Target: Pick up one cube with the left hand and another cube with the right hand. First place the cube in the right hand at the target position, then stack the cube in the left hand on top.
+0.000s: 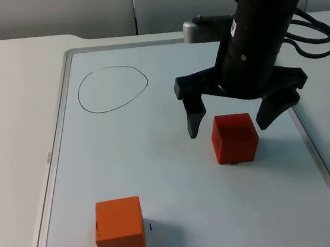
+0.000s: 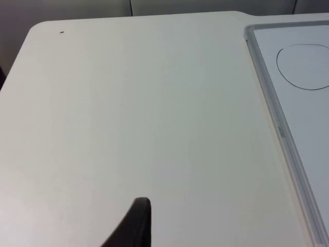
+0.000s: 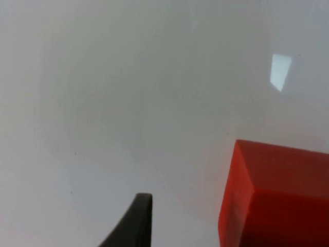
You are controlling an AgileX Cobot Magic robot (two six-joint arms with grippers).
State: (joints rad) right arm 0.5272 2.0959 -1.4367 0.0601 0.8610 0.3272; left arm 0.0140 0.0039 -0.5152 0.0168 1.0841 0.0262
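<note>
Red cube (image 1: 234,138) on the whiteboard (image 1: 179,193), lying just below and between the two fingers of the right gripper (image 1: 236,121), not touched by either. Left fingertip (image 1: 194,126) of that gripper down beside the cube's left face with a gap between; right fingertip (image 1: 269,114) just past the cube's upper right corner. Fingers spread wide, wider than the cube, holding nothing. Seen from the right wrist as well: red cube (image 3: 275,195) close against one black fingertip (image 3: 134,221), with bare board between them, the cube cut off at the picture's edge. Orange cube (image 1: 120,228) well apart, toward the near left part of the board, its base close to the picture's lower edge. Drawn black ring (image 1: 113,88) at the far left of the board, nothing inside it. Right arm's body covering the board's far right edge and part of a grey object (image 1: 202,30) behind it. Left gripper waiting off the board over the white table (image 2: 133,113), one black fingertip (image 2: 134,224) visible there, with the board's frame (image 2: 277,123) and the ring (image 2: 304,67) off to the side; open or closed cannot be told.
</note>
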